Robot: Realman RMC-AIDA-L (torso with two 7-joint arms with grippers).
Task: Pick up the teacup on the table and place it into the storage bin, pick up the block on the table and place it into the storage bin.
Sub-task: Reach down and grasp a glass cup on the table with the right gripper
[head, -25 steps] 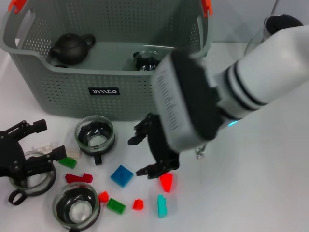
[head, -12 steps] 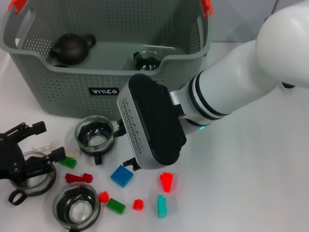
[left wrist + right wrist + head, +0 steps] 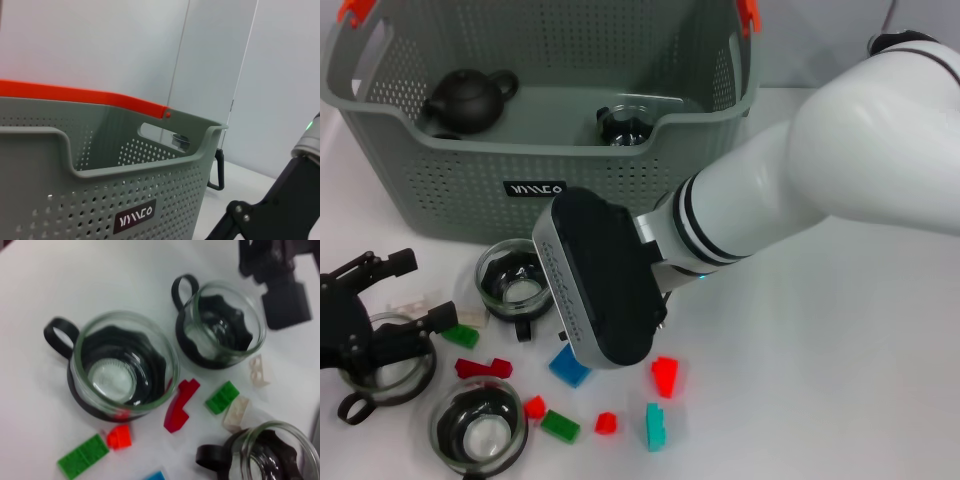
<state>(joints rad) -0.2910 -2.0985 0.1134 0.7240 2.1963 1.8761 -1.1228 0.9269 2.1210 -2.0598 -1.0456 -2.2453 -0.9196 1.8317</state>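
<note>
On the white table (image 3: 840,360), three teacups and loose blocks lie before the storage bin (image 3: 450,190). The right gripper's opening cannot be told; the blue block (image 3: 567,368) could be scattered. The left gripper (image 3: 395,300) waits spread, empty.

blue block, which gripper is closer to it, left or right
Right. The right gripper hangs directly over the blue block; the left gripper sits far off near the table's left edge.

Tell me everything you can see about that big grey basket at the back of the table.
The storage bin is a large grey plastic basket with perforated walls, cut-out handles, orange-red clips on its rim and a small black label on its front. It stands upright on the white table, open at the top. Inside sit a dark teapot and a glass teacup. No gripper touches it.
</note>
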